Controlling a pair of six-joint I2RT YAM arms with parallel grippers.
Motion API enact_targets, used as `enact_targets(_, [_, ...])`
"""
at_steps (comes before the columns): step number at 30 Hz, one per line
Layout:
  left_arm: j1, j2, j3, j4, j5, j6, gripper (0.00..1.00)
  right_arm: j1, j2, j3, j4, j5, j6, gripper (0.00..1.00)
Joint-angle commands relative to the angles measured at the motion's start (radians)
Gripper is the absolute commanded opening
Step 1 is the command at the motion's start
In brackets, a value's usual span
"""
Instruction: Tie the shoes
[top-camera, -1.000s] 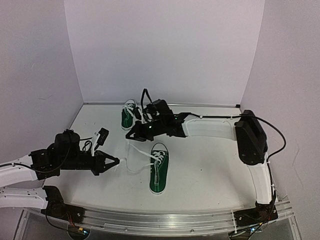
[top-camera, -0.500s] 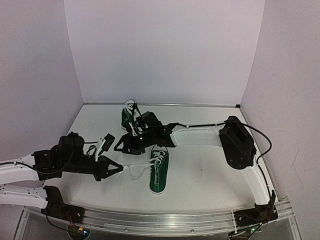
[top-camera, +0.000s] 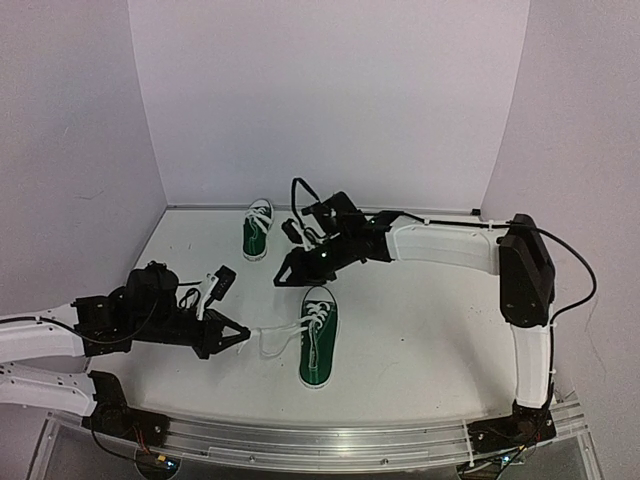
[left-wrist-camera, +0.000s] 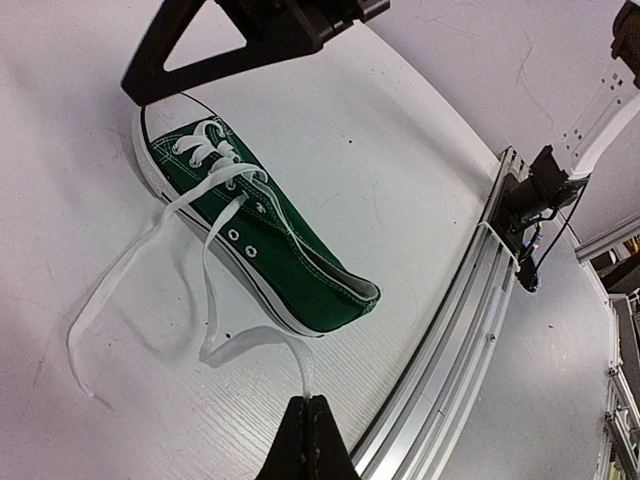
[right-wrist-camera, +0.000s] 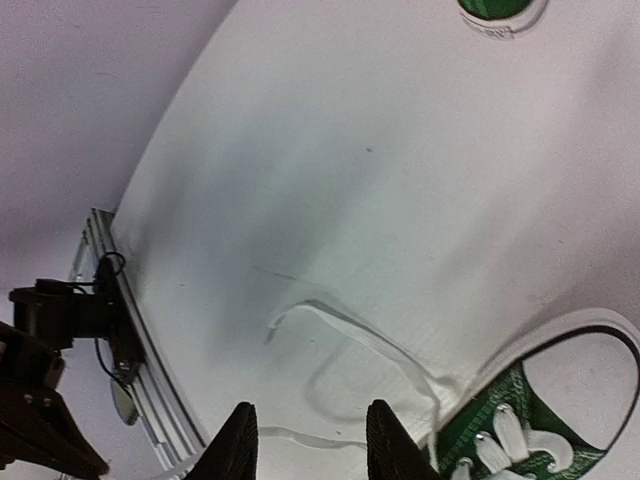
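Your left gripper (top-camera: 243, 335) is pinched tight on the end of a lace (left-wrist-camera: 205, 300) from the near shoe (top-camera: 318, 345), which lies mid-table with its toe pointing away from the arm bases. Your right gripper (top-camera: 285, 278) hangs just beyond that toe, its fingers (right-wrist-camera: 238, 440) apart with nothing between them. The other shoe (top-camera: 257, 228) sits near the back wall, just left of the right arm.

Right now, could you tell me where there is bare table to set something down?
The widest bare table lies right of the near shoe, out to the right arm and front rail. It is crowded left of that shoe: loose laces, the left gripper pinching one, the open right gripper nearby, and the far shoe behind.
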Motion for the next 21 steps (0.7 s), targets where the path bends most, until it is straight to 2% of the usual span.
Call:
enact_targets(1, [-0.005, 0.046, 0.066, 0.068, -0.032, 0.008, 0.00, 0.010, 0.014, 0.033, -0.238, 0.094, -0.198, 0.33])
enact_targets(10, [-0.005, 0.078, 0.087, 0.066, -0.085, 0.009, 0.00, 0.010, 0.060, 0.073, -0.350, 0.122, -0.304, 0.29])
enact_targets(17, [-0.004, 0.087, 0.093, 0.077, -0.131, -0.008, 0.00, 0.010, 0.090, 0.073, -0.374, 0.158, -0.333, 0.28])
enact_targets(21, [-0.004, 0.105, 0.102, 0.076, -0.133, -0.001, 0.00, 0.010, 0.087, 0.072, -0.376, 0.159, -0.342, 0.23])
